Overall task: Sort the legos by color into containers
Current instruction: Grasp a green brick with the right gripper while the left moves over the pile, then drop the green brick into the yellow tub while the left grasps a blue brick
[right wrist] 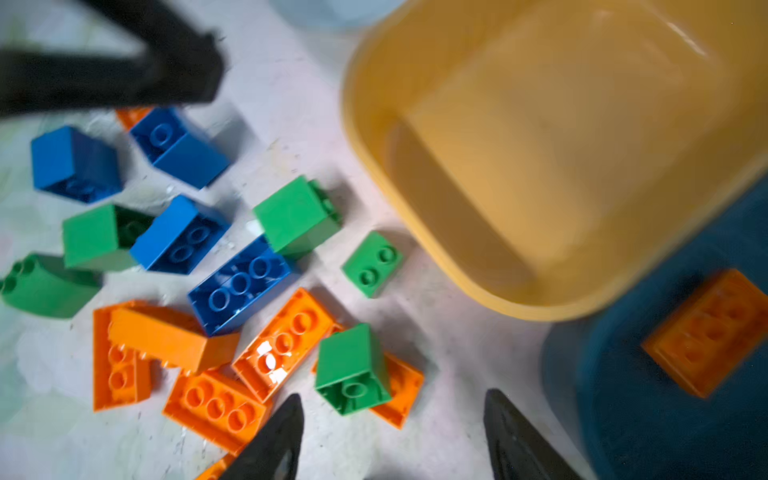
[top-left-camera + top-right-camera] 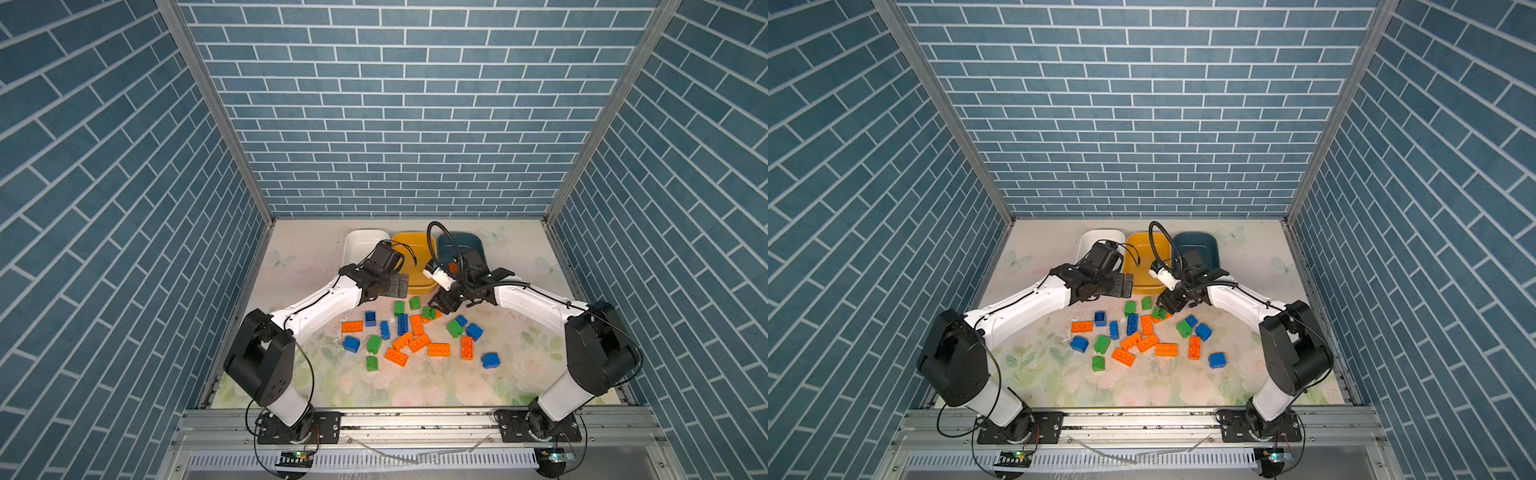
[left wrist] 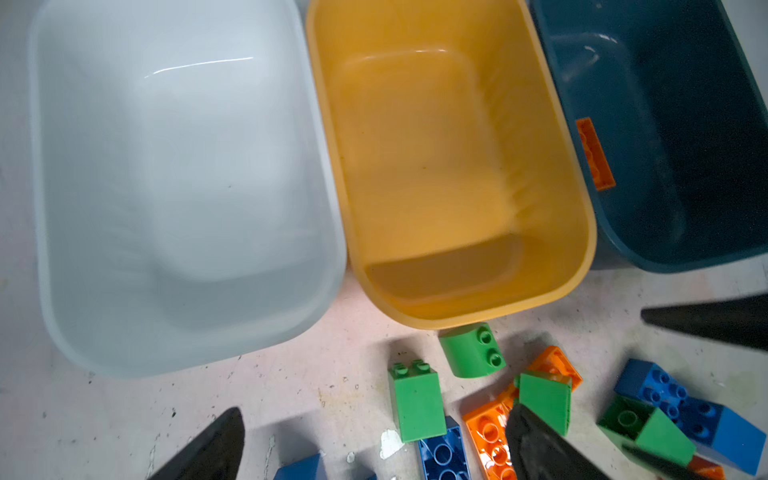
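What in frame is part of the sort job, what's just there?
Job:
- loose legos
- orange brick in the teal tub
- white tub
- yellow tub

Just there:
- floral table cover
- brick-pattern walls
- front rail

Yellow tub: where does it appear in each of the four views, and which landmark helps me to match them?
In a top view: yellow tub, middle of the back row of three.
In a top view: the same place.
Left wrist: between the white tub and the teal tub.
Right wrist: blurred, next to the teal tub.
Landmark: the green two-stud brick by its near rim.
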